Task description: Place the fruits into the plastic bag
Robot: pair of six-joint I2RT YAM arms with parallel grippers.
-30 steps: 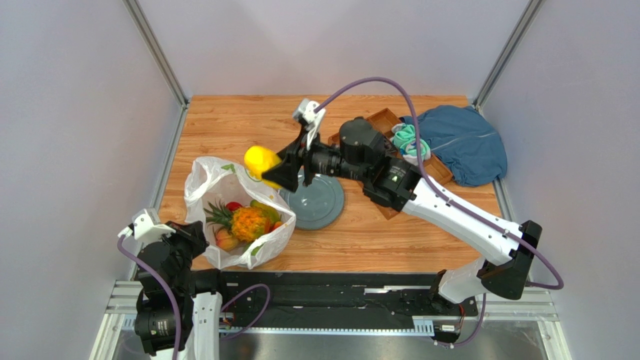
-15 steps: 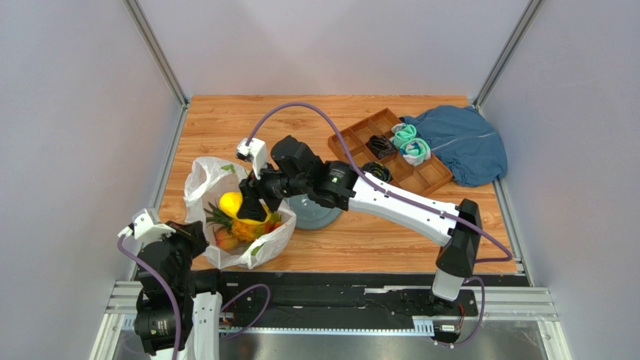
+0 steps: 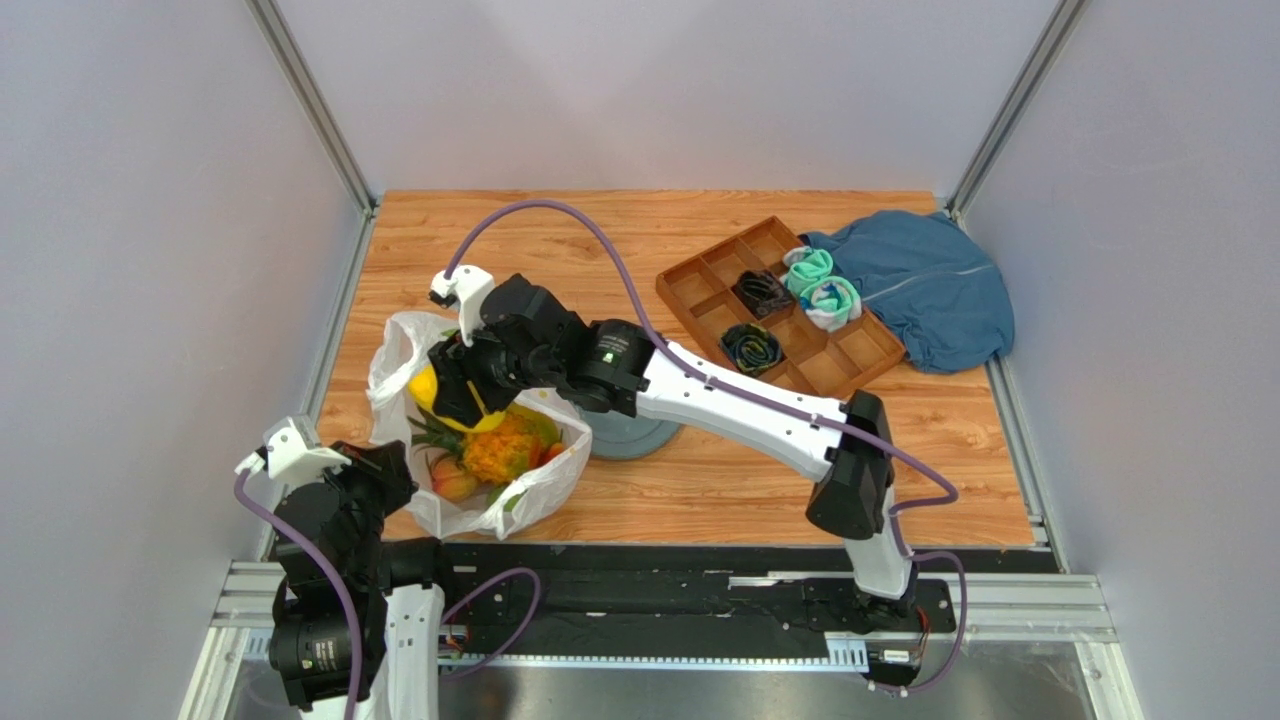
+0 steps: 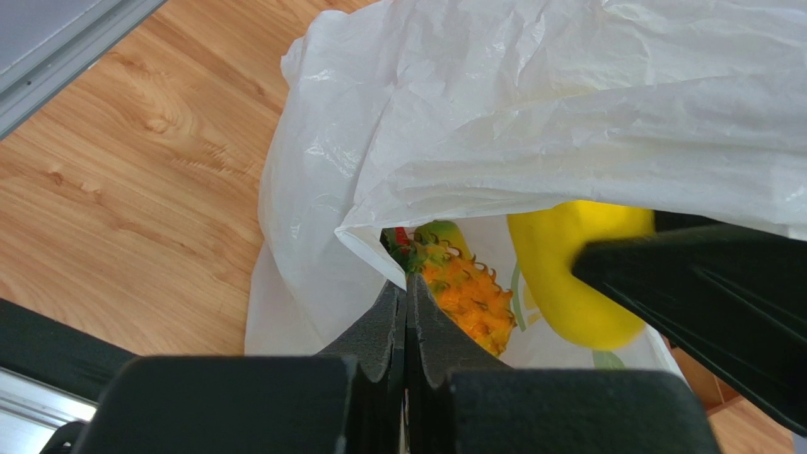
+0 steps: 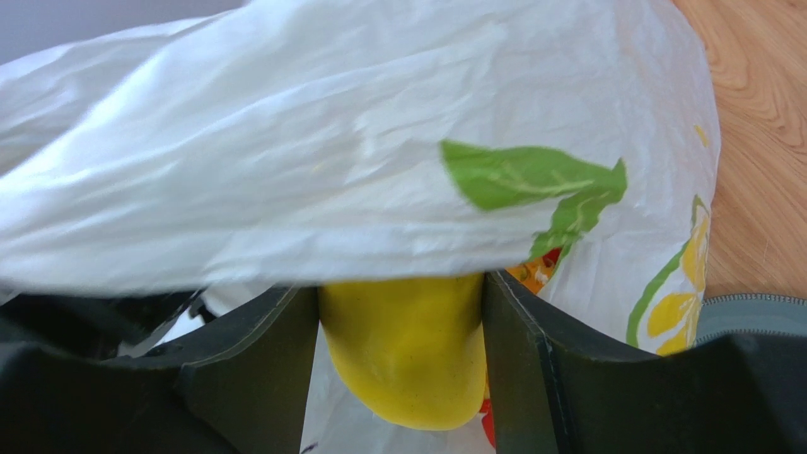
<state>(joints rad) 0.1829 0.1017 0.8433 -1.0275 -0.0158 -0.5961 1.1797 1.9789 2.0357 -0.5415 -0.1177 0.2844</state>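
Note:
The white plastic bag [image 3: 451,353] with citrus prints stands open at the table's near left. Inside lie an orange pineapple [image 3: 499,447], a peach [image 3: 448,480] and a red fruit [image 3: 559,450]. My right gripper [image 3: 439,393] reaches into the bag's mouth, shut on a yellow mango [image 3: 425,390]. In the right wrist view the mango [image 5: 407,350] sits between both fingers [image 5: 530,350], under the bag's upper fold [image 5: 379,170]. My left gripper [image 4: 405,301] is shut on the bag's near rim [image 4: 374,260], with the pineapple [image 4: 464,293] and mango [image 4: 568,274] just beyond.
A grey plate [image 3: 639,438] lies right of the bag, partly under the right arm. A brown compartment tray [image 3: 706,285] at the back right holds rolled socks [image 3: 822,285], beside a blue cloth [image 3: 924,285]. Wall posts stand at the back corners.
The right arm swung left and down with the yellow mango, from above the grey plate into the bag's mouth. The left gripper has stayed shut on the bag's rim.

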